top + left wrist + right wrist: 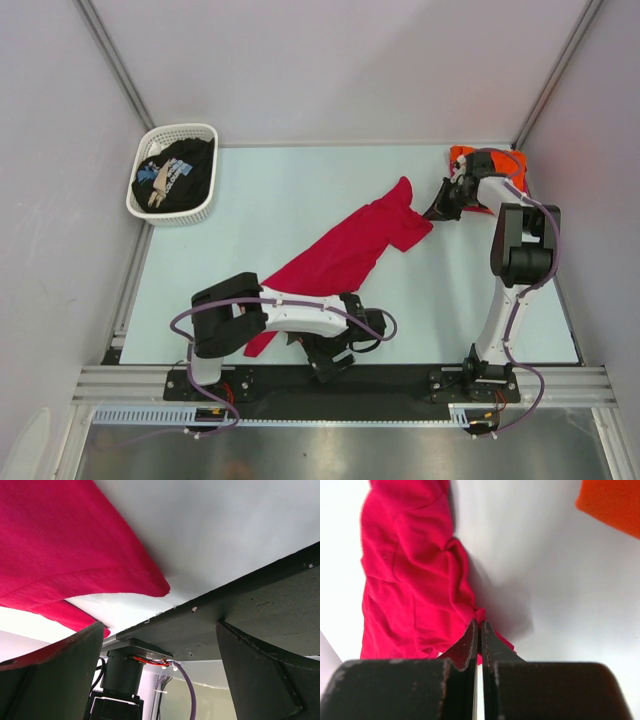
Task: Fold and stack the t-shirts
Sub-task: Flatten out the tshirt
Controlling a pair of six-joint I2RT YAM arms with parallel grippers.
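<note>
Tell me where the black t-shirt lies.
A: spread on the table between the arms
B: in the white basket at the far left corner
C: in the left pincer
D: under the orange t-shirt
B: the black t-shirt sits bunched inside the white basket, and the cloth spread out in the middle is the red t-shirt.

Left pincer (pixel 160 626) gapes wide near its base; right pincer (pixel 480 624), reaching far, pinches the red t-shirt (pixel 410 570).
</note>
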